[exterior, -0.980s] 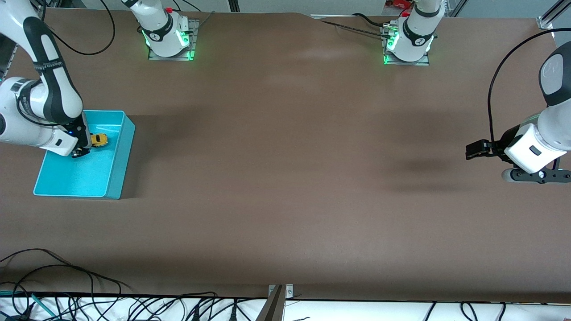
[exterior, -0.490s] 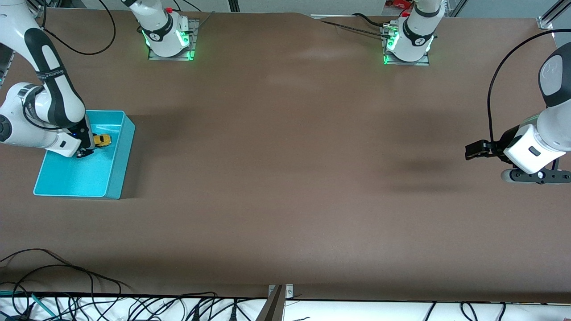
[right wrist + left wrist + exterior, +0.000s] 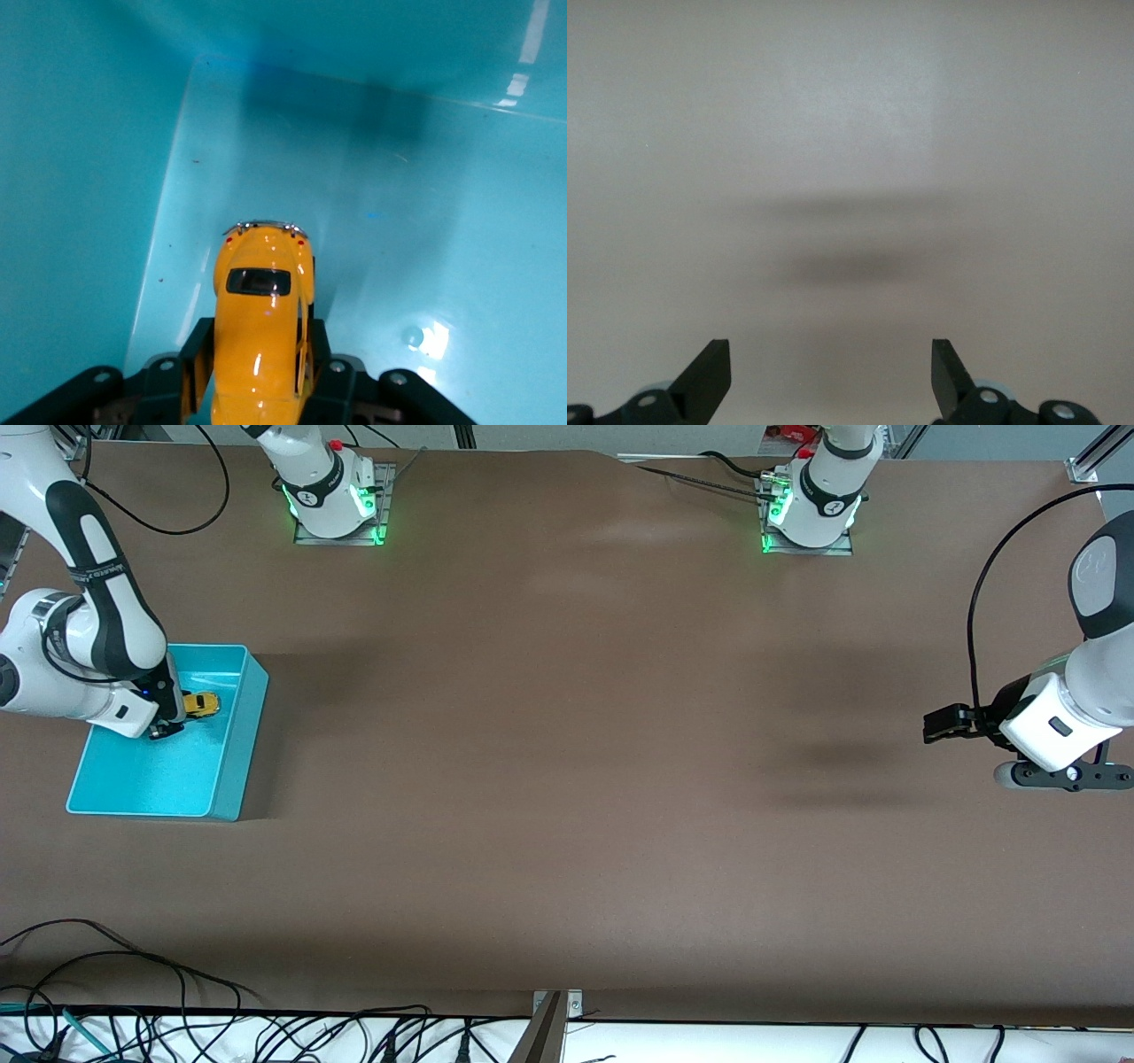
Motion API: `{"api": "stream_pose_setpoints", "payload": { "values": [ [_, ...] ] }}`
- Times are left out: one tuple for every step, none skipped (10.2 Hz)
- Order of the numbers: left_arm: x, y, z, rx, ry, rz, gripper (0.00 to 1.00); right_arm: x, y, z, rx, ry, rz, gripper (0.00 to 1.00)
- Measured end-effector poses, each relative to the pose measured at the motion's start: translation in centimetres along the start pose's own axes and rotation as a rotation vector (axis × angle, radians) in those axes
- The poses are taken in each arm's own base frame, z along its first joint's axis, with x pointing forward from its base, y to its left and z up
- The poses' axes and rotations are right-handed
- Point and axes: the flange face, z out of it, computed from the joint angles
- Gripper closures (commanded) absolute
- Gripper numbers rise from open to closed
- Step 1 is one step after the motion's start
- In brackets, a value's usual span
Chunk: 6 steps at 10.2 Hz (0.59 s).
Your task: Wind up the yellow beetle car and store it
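Moved: right gripper (image 3: pixel 257 381) w/ tiny yellow beetle toy car (image 3: pixel 261 332) lower in teal plastic bin (image 3: pixel 232 779) | R fingers flank car, grip state can't tell | left gripper (image 3: pixel 831 376) released, waiting over brown counter (image 3: pixel 567 779)

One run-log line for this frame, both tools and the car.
right tool: inside teal bin, fingers either side of yellow beetle car | left tool: open, empty, waiting over bare table

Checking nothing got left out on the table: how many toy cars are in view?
1. The yellow beetle car is inside the teal bin at the right arm's end of the table, between the fingers of the right tool. Nothing suggests another.
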Motion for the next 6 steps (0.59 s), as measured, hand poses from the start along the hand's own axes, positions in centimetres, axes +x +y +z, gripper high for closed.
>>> {"api": "stream_pose_setpoints", "payload": {
  "values": [
    [0.0,0.0,0.0,0.0,0.0,0.0,0.0,-0.2,0.4,-1.0,-0.001,0.009,0.007,0.0],
    [0.0,0.0,0.0,0.0,0.0,0.0,0.0,0.0,1.2,-2.5,-0.015,0.013,0.008,0.0],
    [0.0,0.0,0.0,0.0,0.0,0.0,0.0,0.5,2.0,-4.4,-0.035,0.013,0.02,0.0],
    [0.0,0.0,0.0,0.0,0.0,0.0,0.0,1.1,2.4,-6.6,-0.059,0.008,0.051,0.0],
    [0.0,0.0,0.0,0.0,0.0,0.0,0.0,2.1,2.8,-9.4,-0.096,0.003,0.102,0.0],
    [0.0,0.0,0.0,0.0,0.0,0.0,0.0,3.7,3.3,-12.8,-0.138,-0.009,0.177,0.0]
  ]
}}
